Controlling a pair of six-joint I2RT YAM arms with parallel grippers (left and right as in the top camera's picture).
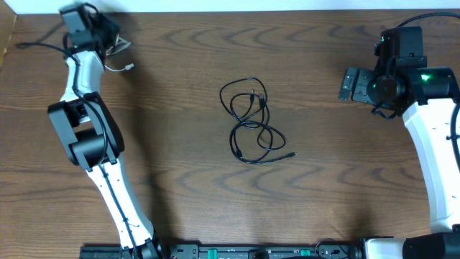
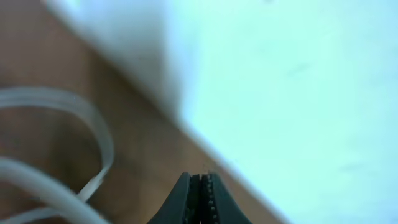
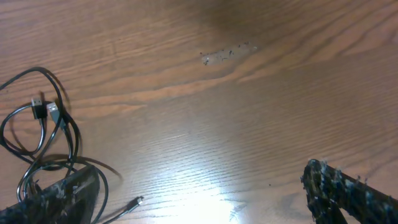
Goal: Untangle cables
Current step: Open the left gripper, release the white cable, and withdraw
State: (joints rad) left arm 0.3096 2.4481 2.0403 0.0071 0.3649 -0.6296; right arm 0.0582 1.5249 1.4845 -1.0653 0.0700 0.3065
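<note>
Two arms are working over a dark brown wooden desk (image 1: 180,72) whose long, wavy grain is running from side to side. Along the far edge a pale strip of the room is showing, and in the left wrist view it is blurring into a pale blue-white field beyond the desk's edge. Overhead light is glaring off the wood in the right wrist view, and a small pale scuff (image 3: 227,55) is marking the surface further back.

The black cables (image 1: 253,122) are lying tangled near the middle of the desk, looping in a few small overlapping coils. Two plug ends (image 3: 46,111) are sitting side by side inside the upper loop, and another small plug (image 3: 134,202) is trailing out at the lower right. The white cable (image 1: 121,65) is lying well apart from them, at the far left corner.

The left pincer (image 2: 199,190) is hovering at that corner with its jaws pressed together and nothing showing between them, while the white cable is curling out of focus just to its left. The right pincer (image 3: 205,199) is hanging over bare wood on the right side, well clear of the black tangle. Its fingers (image 3: 348,193) are spread wide and gripping nothing.

A black rail (image 1: 237,252) is running along the near edge.
</note>
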